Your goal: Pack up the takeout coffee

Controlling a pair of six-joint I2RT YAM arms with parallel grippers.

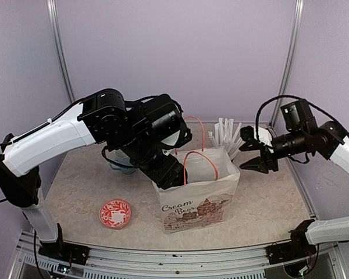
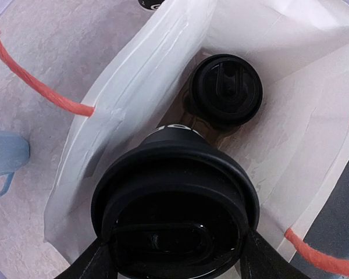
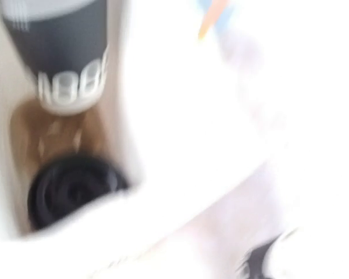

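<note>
My left gripper [image 2: 177, 249] is shut on the takeout coffee [image 2: 174, 203], a black cup with a round black lid, one finger on each side of the lid. It hangs inside the mouth of the white paper bag [image 2: 134, 99]. In the blurred right wrist view its body with white lettering [image 3: 64, 64] hangs above the bag floor. A second lidded black cup [image 2: 227, 90] stands on the bag's bottom. My left gripper [image 1: 164, 171] reaches into the bag [image 1: 203, 203] from the left. My right gripper [image 1: 260, 159] hovers open just right of the bag's upper edge, holding nothing.
Orange cord handles [image 1: 200, 157] arch over the bag. A cup of white straws [image 1: 225, 132] stands behind the bag. A light blue mug [image 2: 6, 160] sits left of the bag, and a red patterned dish [image 1: 115, 213] lies front left.
</note>
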